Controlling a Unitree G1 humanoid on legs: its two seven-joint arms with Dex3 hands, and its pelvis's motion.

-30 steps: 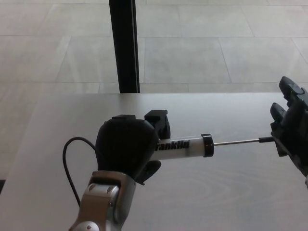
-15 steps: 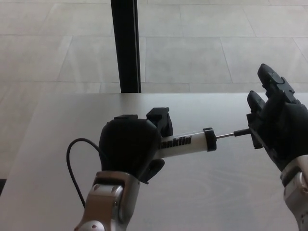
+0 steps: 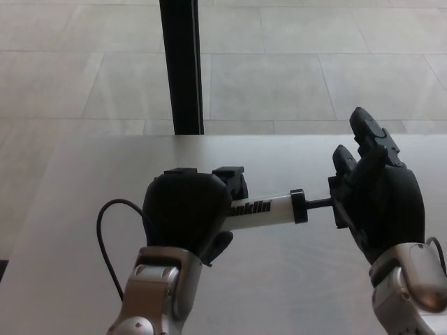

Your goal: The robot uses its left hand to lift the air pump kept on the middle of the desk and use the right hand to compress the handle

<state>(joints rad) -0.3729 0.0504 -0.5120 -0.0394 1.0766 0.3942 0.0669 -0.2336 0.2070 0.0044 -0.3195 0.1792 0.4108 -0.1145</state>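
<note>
The right robot hand (image 3: 380, 206) has pushed further left since a moment ago, and only a short stub of rod (image 3: 318, 204) now shows between it and the air pump (image 3: 269, 210). Its palm presses the handle end, fingers (image 3: 369, 132) raised apart. The left robot hand (image 3: 185, 213) stays clenched around the pump's barrel, holding it level above the counter (image 3: 293, 279).
</note>
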